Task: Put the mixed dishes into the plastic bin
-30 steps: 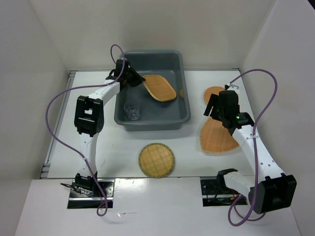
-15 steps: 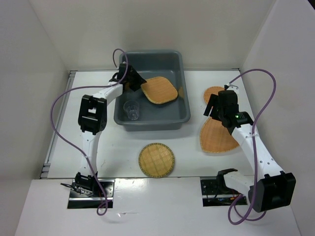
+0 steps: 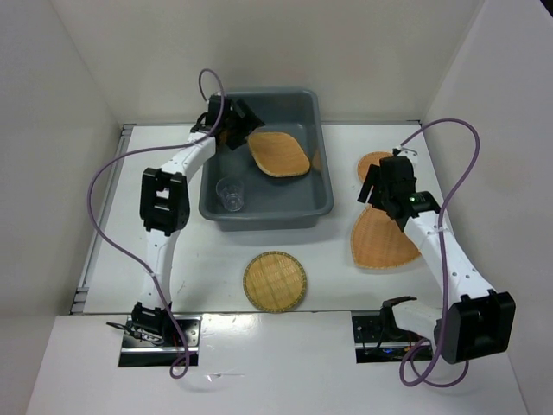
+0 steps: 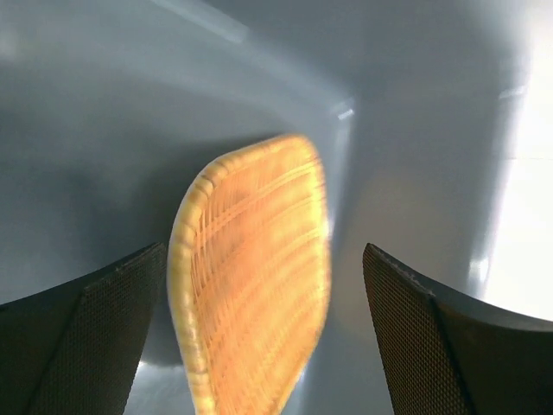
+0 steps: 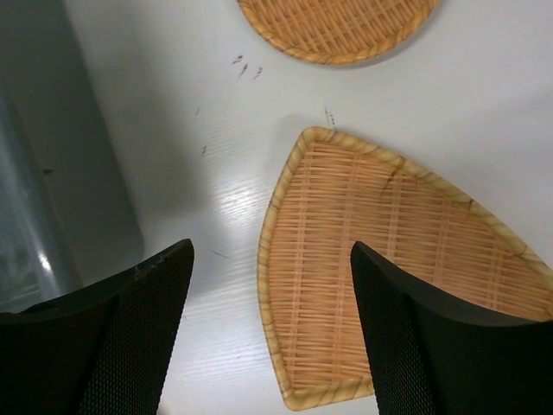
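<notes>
Light, stiff and thin by the look of it, the fan-shaped plate lies flat near the plastic bin under the right gripper, wide open and empty, which should pinch its raised rim; the left gripper, also open and empty, hangs over the bin

The left wrist view blurs the rounded-square plate and cuts off its lower end, so we can hardly tell how it lies. The right wrist view crops the round plate above and the fan-shaped plate at its right corner
</notes>
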`<state>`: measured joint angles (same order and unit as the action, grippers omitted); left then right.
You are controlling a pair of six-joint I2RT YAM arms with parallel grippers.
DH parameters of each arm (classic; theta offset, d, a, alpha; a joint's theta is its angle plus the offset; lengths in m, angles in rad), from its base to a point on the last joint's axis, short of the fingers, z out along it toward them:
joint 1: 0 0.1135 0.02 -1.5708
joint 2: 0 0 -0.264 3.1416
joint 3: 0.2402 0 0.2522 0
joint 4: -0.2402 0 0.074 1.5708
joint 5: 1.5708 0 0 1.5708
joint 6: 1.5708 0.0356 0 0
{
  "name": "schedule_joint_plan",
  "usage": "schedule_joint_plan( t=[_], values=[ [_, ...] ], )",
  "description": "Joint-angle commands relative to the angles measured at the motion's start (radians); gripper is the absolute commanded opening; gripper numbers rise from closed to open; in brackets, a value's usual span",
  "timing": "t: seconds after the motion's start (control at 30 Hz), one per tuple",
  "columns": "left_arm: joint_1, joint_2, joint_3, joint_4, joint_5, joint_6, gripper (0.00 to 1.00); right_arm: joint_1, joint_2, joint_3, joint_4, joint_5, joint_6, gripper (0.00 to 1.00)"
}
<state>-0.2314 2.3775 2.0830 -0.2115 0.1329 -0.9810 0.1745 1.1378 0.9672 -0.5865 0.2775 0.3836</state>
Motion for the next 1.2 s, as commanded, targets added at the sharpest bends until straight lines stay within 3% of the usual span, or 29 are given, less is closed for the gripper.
schedule_joint_plan(
  t=[0.0,0.23,0.4,0.53,0.63,0.87,1.17],
  values=[
    [0.015,-0.099,0.124,0.006,0.011,0.074,1.00,0.011,0.054,0.067,-0.010,0.083,0.007,0.79],
    [0.015,-0.244,0.259,-0.095,0.114,0.153,1.00,-0.133,0.170,0.103,-0.062,0.063,0.046,0.79],
    [0.047,-0.363,0.213,-0.106,0.168,0.186,1.00,-0.185,0.264,0.122,-0.072,0.063,0.075,0.79],
    [0.115,-0.446,0.083,-0.083,0.218,0.208,1.00,-0.205,0.338,0.122,-0.041,0.046,0.043,0.79],
    [0.173,-0.524,-0.102,-0.045,0.261,0.197,1.00,-0.227,0.401,0.140,-0.015,0.032,-0.004,0.79],
    [0.202,-0.670,-0.375,-0.065,0.229,0.261,1.00,-0.268,0.507,0.160,0.004,0.063,-0.060,0.79],
    [0.202,-0.736,-0.466,-0.075,0.191,0.272,1.00,-0.349,0.589,0.160,0.013,0.065,-0.060,0.79]
  ],
)
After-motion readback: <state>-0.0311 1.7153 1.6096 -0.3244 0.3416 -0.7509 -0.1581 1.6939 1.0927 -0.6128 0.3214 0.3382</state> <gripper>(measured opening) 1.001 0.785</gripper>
